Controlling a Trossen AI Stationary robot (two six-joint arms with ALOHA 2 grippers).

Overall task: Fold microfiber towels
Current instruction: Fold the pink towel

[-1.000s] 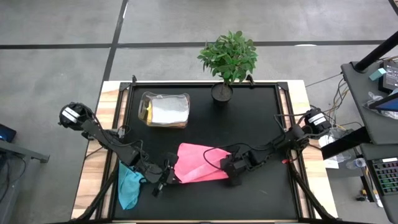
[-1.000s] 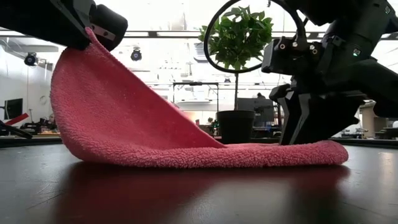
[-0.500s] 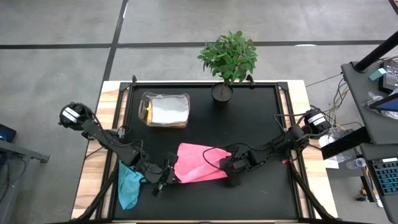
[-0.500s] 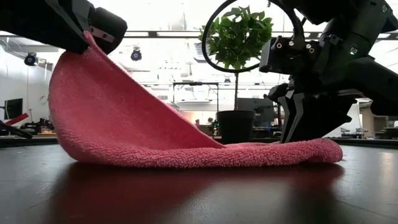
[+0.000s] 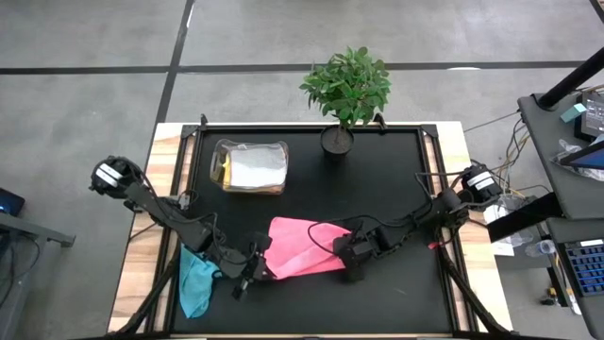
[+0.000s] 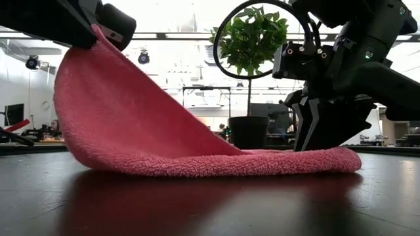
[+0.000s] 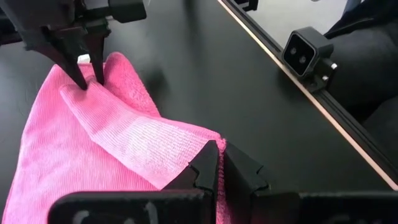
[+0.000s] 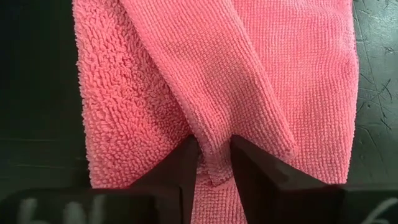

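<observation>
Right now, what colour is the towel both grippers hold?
Pink towel; right wrist view shows it best.

Open black table (image 5: 396,179) behind; clear box (image 5: 250,166) and potted plant (image 5: 344,94) (far edge).

We are reaching both arms low over the near part of the table, elbows bent, wrists converging toward the middle. Our left gripper (image 5: 259,262) is sitting left of centre, raised off the surface, fingers (image 7: 205,171) pressed together on a lifted corner of the pink towel (image 5: 302,247). Our right gripper (image 5: 347,264) is standing right of centre, pointing down, fingertips (image 8: 186,163) pinching a ridge of it.
</observation>
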